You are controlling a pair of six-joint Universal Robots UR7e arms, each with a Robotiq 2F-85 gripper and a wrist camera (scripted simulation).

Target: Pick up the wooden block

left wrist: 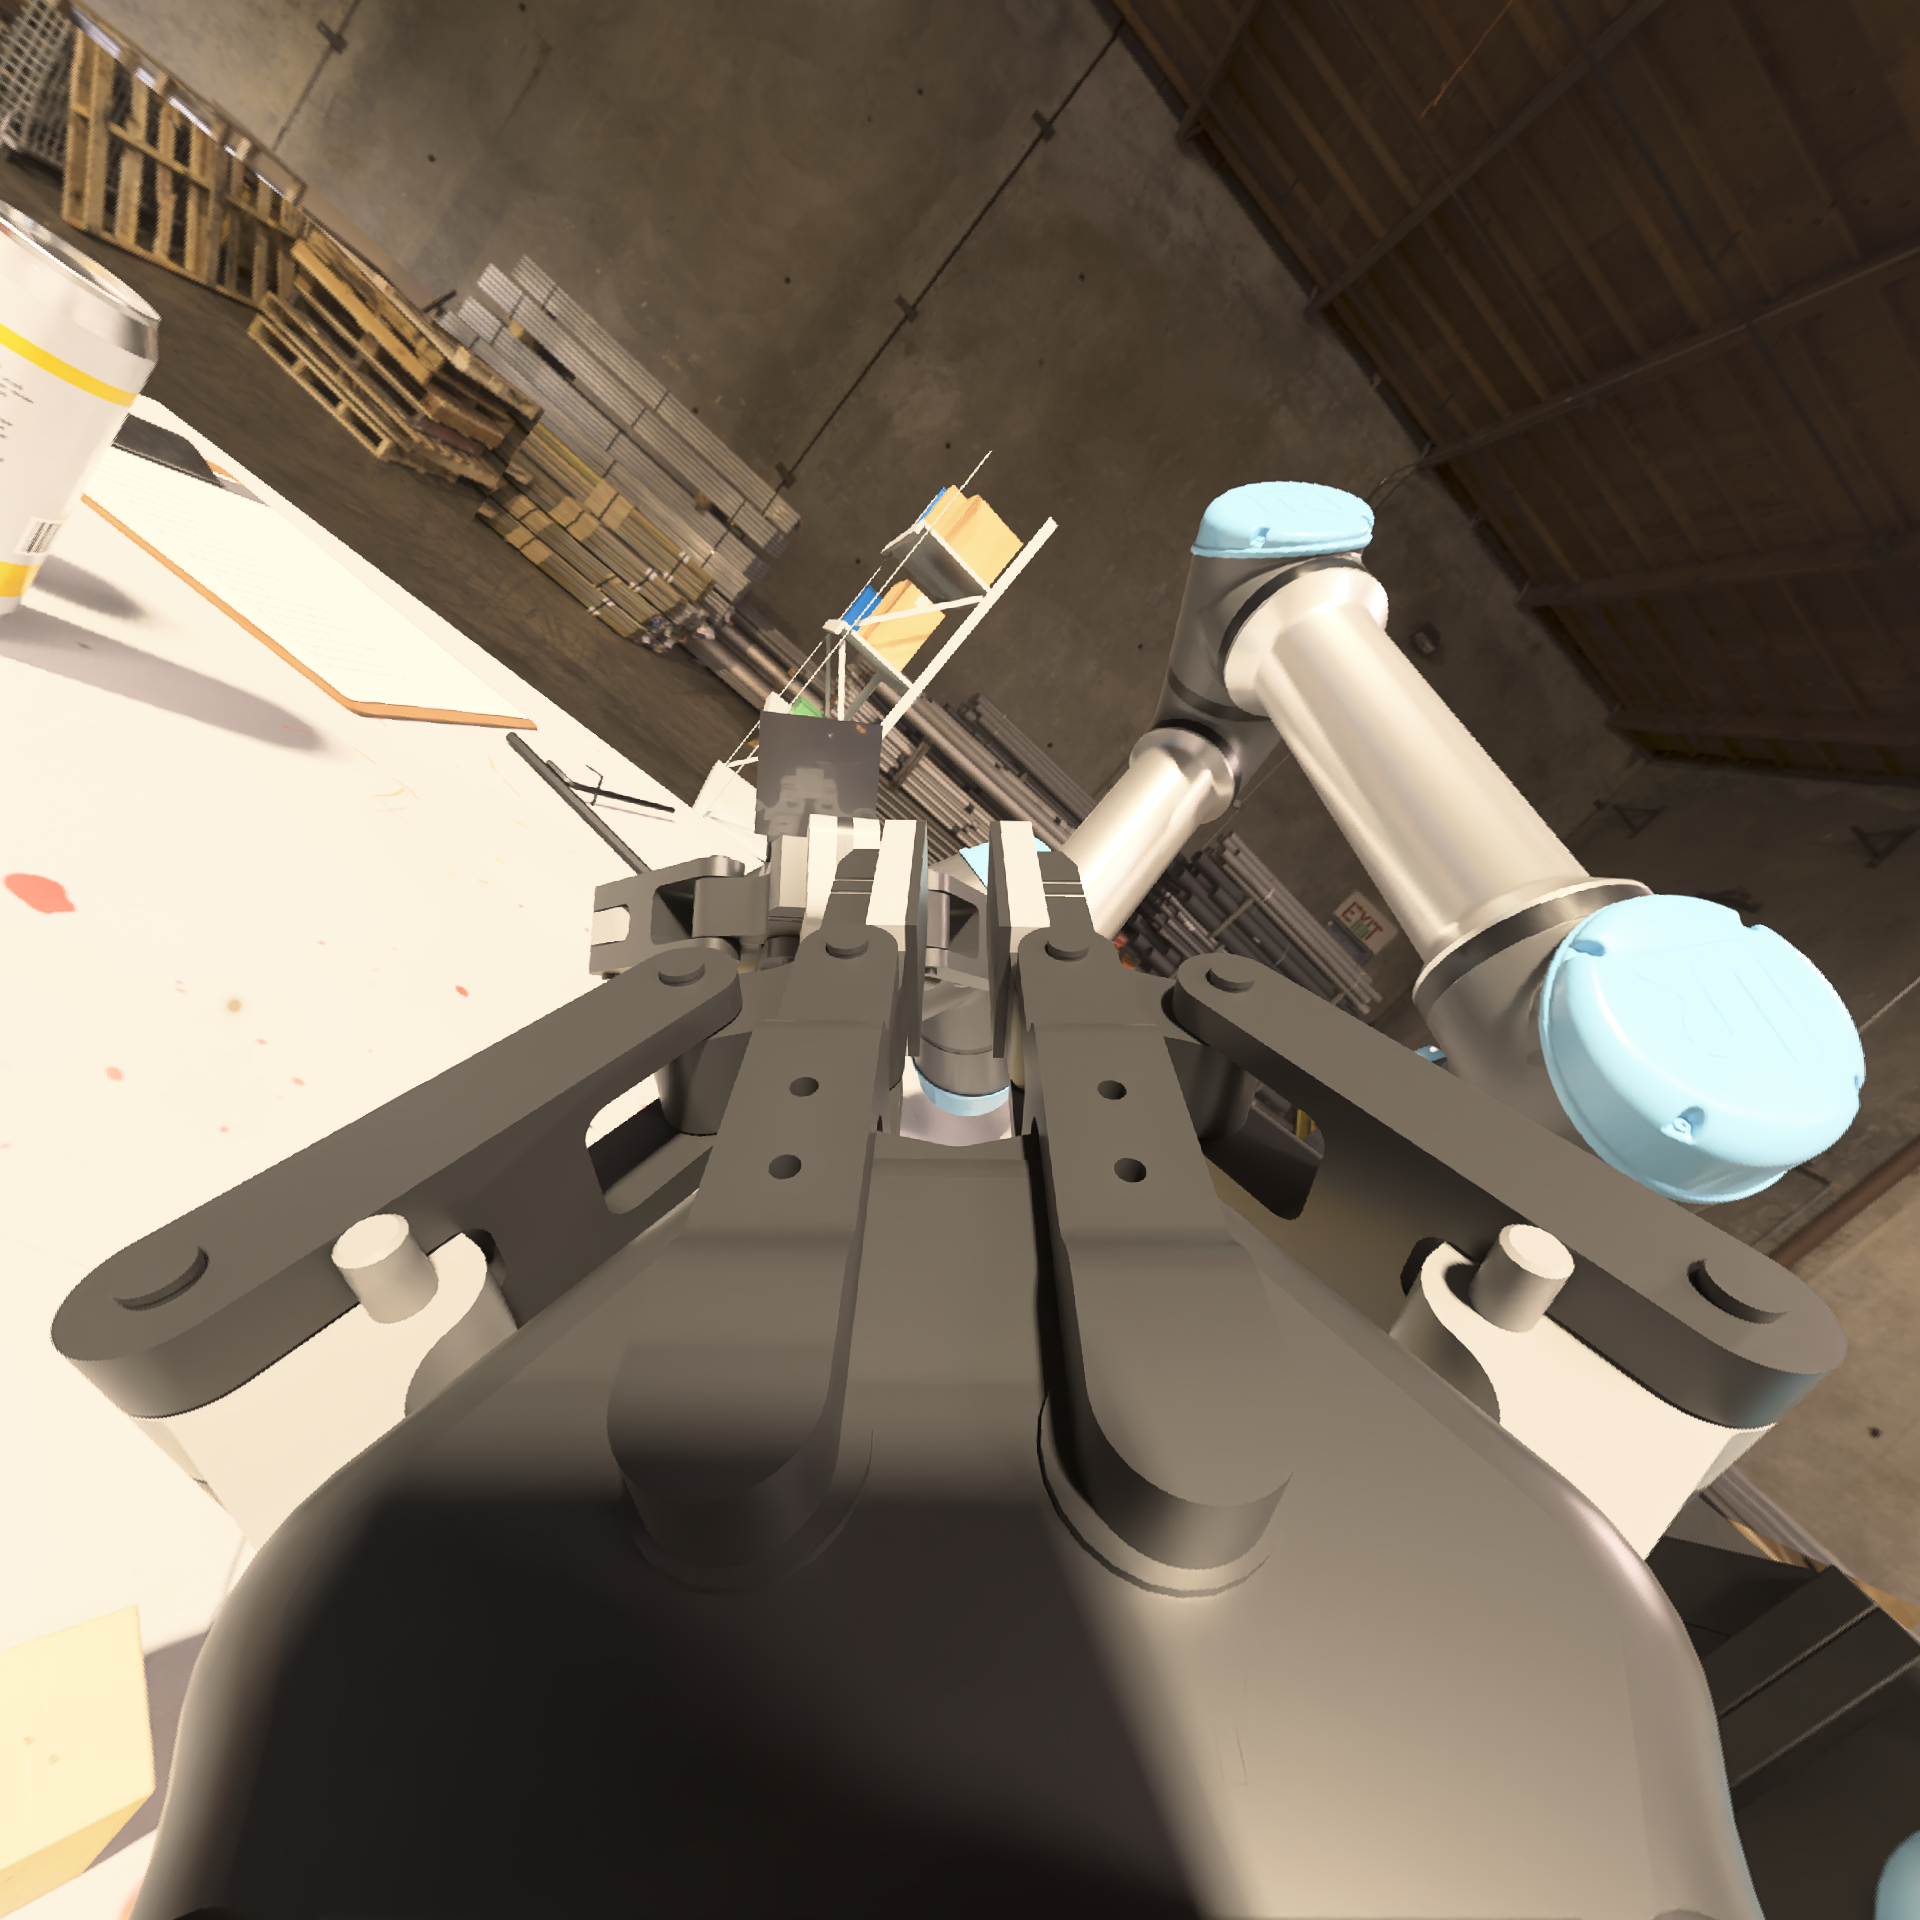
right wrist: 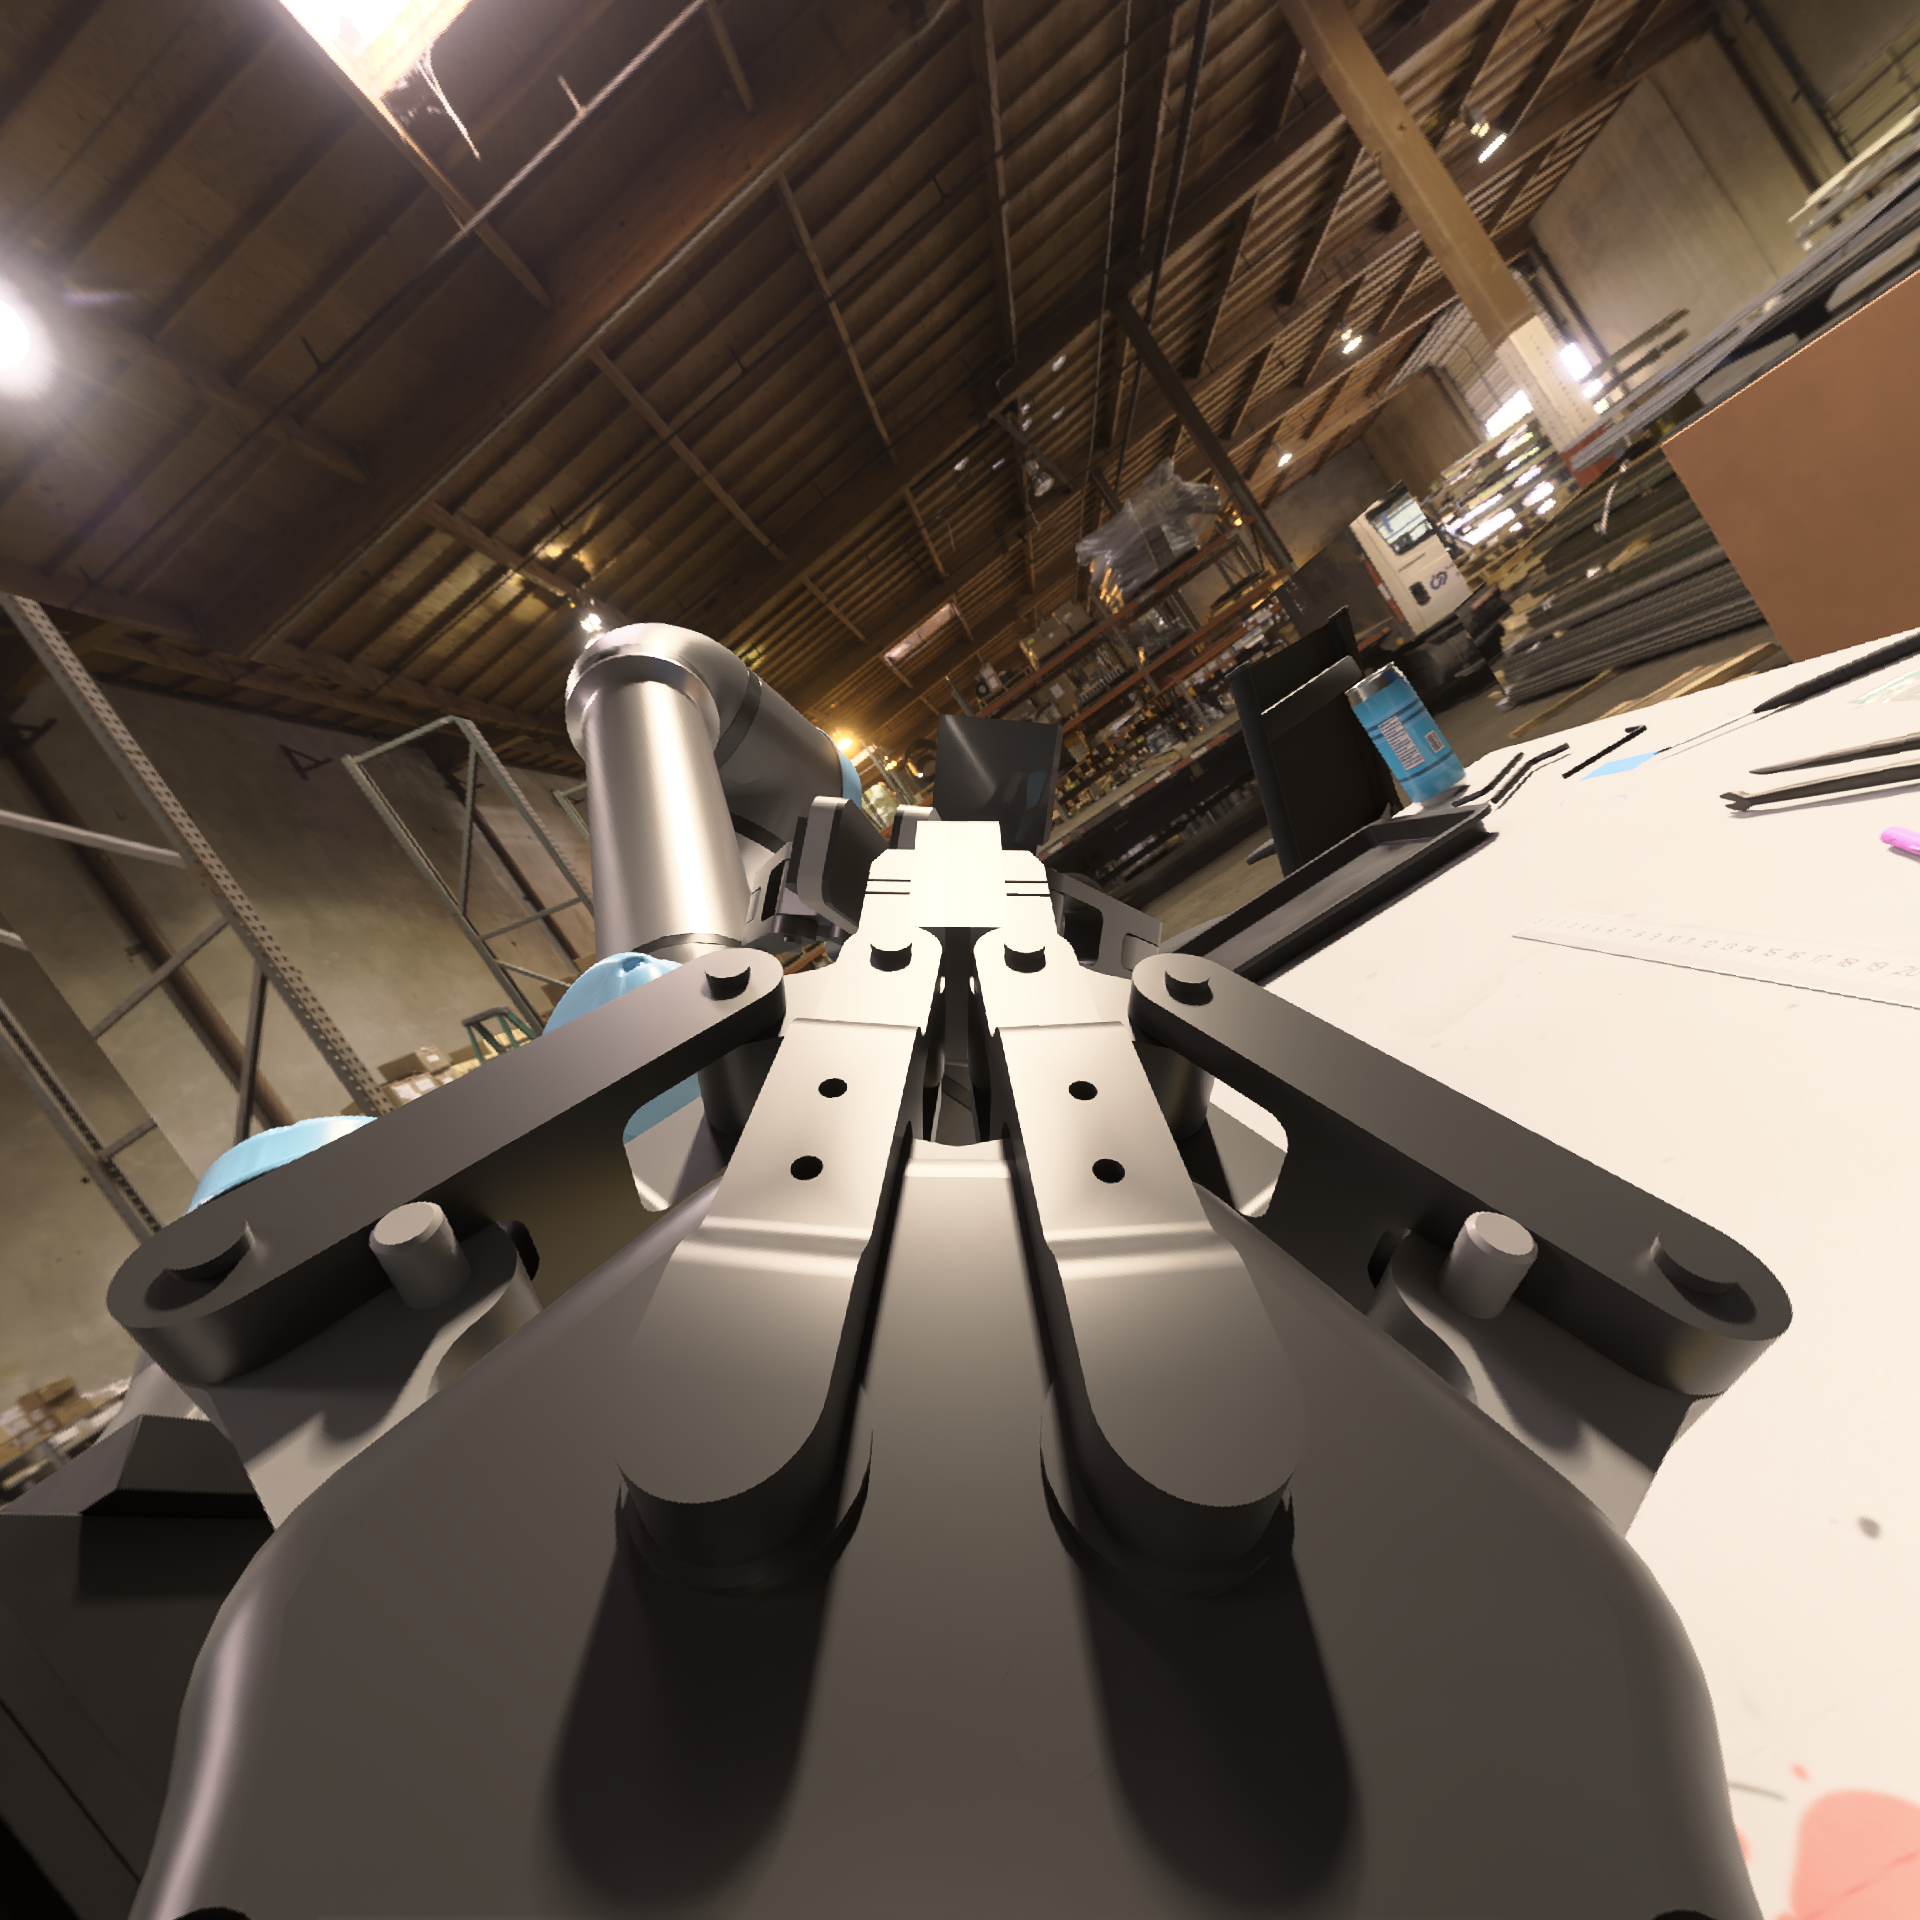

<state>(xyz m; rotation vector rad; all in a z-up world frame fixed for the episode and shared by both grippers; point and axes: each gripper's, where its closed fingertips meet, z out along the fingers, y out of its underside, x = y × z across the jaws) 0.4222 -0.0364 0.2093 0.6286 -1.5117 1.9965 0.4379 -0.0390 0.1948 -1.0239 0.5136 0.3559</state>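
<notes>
- Block first: one pale yellow wooden block [left wrist: 62, 1745] at the near left edge of the left wrist view, lying on the white table [left wrist: 260, 1039] beside and behind the left gripper [left wrist: 953, 878]. Only a corner shows.
- Left gripper: pads apart by a narrow slit with nothing between them. It points level across the table, away from the block.
- Right gripper [right wrist: 956, 862]: pads pressed together, empty. No block shows in the right wrist view.
- Step, as I judge it: pre-approach. No grasp has begun and the block sits untouched.
- Next move likely calls for the left gripper to turn back and down toward the block, spread its jaws wider than the block, then descend over it. The left arm looks the closer one.
- Counts in the left wrist view, near to far: one block, one orange-edged flat sheet [left wrist: 312, 603], one white can with yellow bands [left wrist: 62, 395], one other arm [left wrist: 1455, 779] far right.
- Counts in the right wrist view, near to far: one ruler [right wrist: 1714, 961] lying flat, one pink item [right wrist: 1901, 836] cut off by the right edge, thin dark tools [right wrist: 1818, 779] (at least three, exact count unclear), one black stand [right wrist: 1320, 748], one blue can [right wrist: 1403, 743] just beside it.
- Grippers: two in all.
</notes>
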